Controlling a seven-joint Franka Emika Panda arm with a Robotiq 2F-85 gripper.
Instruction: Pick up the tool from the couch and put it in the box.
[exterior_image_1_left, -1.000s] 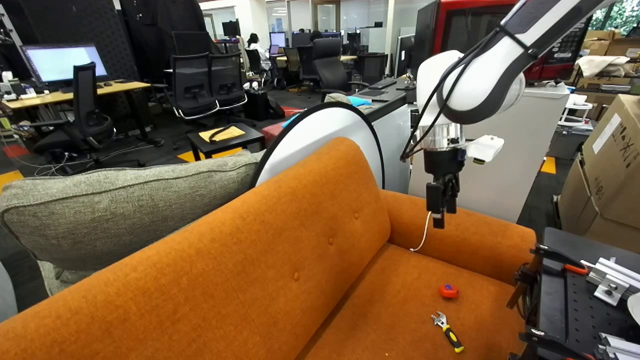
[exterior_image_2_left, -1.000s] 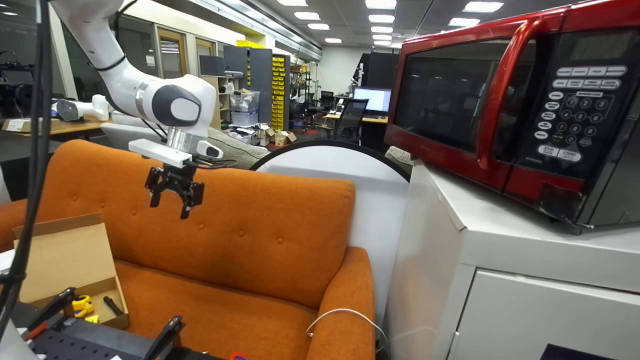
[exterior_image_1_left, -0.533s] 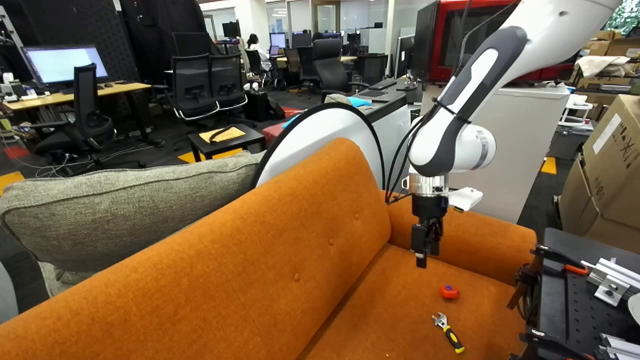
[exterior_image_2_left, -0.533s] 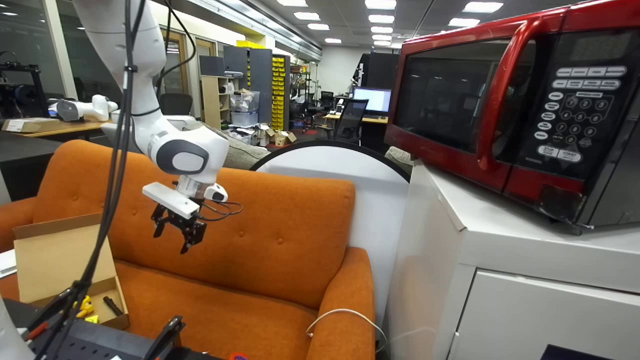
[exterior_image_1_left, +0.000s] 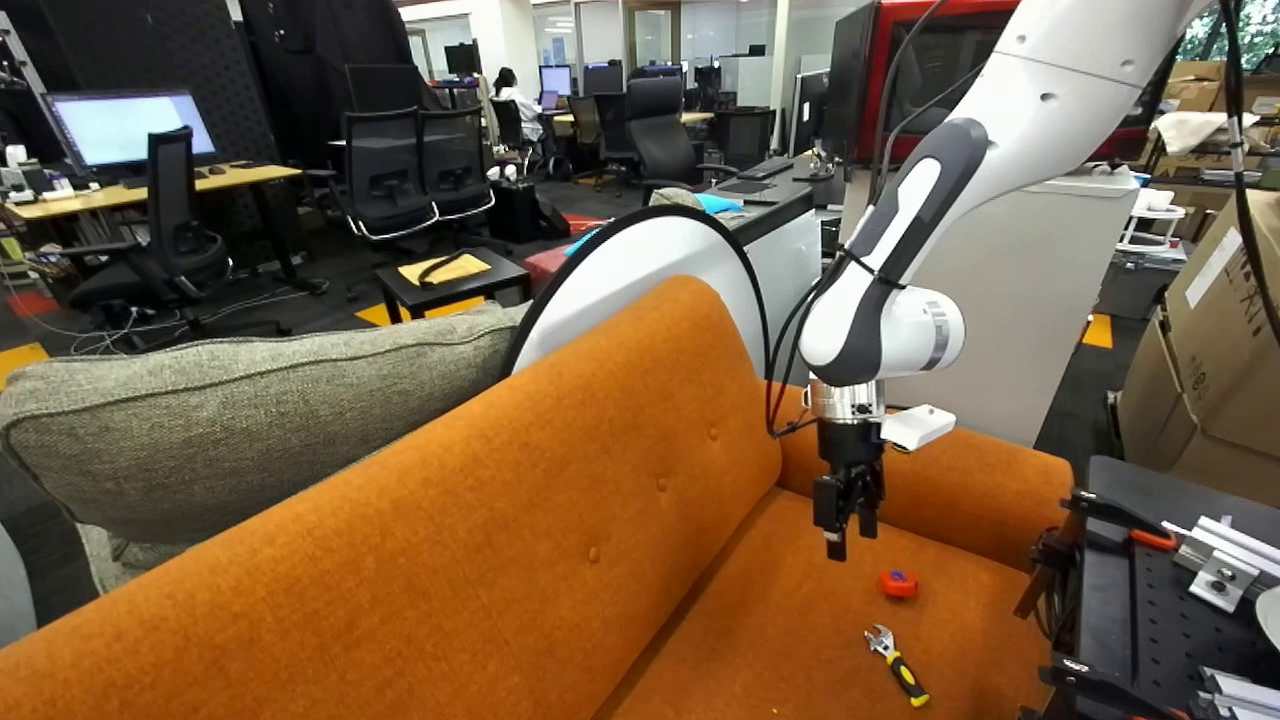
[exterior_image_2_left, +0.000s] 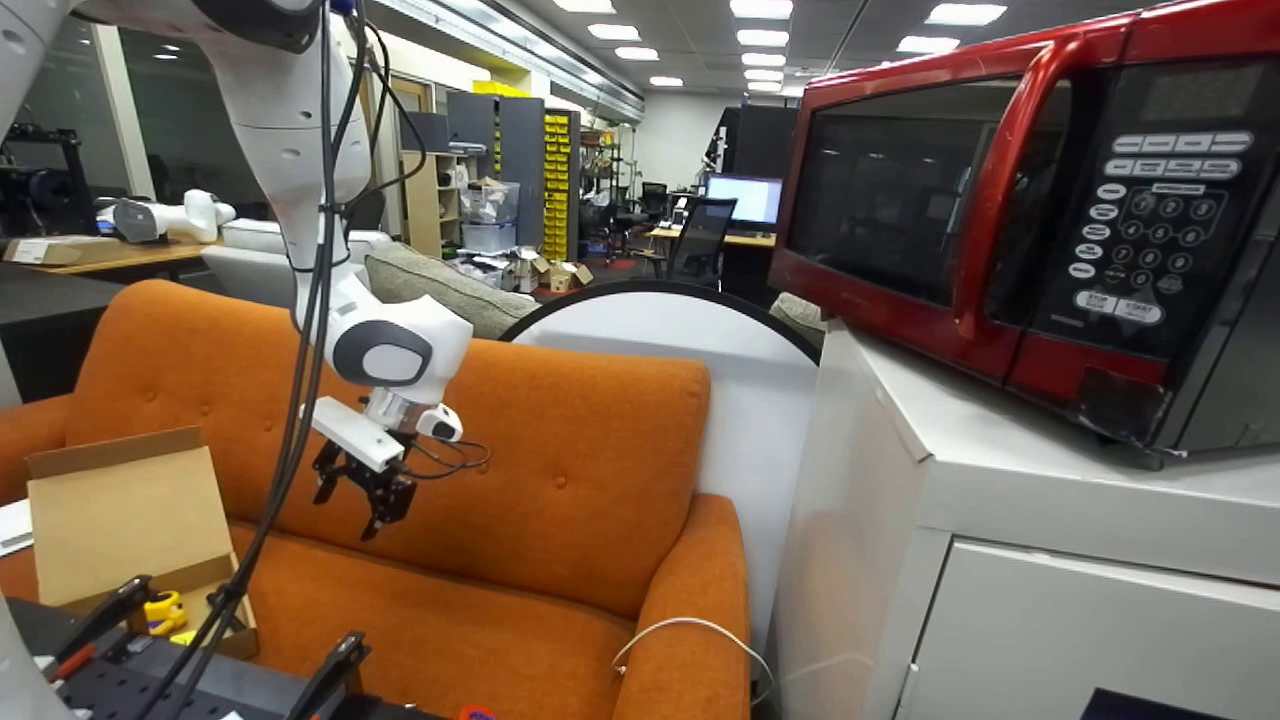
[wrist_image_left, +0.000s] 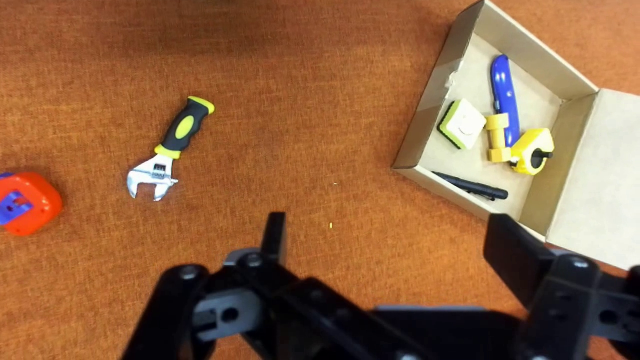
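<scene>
- In an exterior view, there you were: your fingers (exterior_image_1_left: 835, 545) hung above the couch (exterior_image_1_left: 780, 610), and the wrench (exterior_image_1_left: 897, 666) lay on it, near the red piece (exterior_image_1_left: 898, 584).
- In an exterior view, the box (exterior_image_2_left: 125, 510) stood open, and a white cord (exterior_image_2_left: 690, 620) curved across one end of the couch.
- Wrist view, and your fingers were spread wide apart! The wrench lay well apart from the box, which held a blue piece (wrist_image_left: 506, 95) and a yellow bolt (wrist_image_left: 497, 137).

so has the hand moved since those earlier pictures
Yes, down and slightly left in an exterior view: a second ago the hand ended in front of the couch's armrest; now it reaches lower, ending in front of the seat.
</scene>
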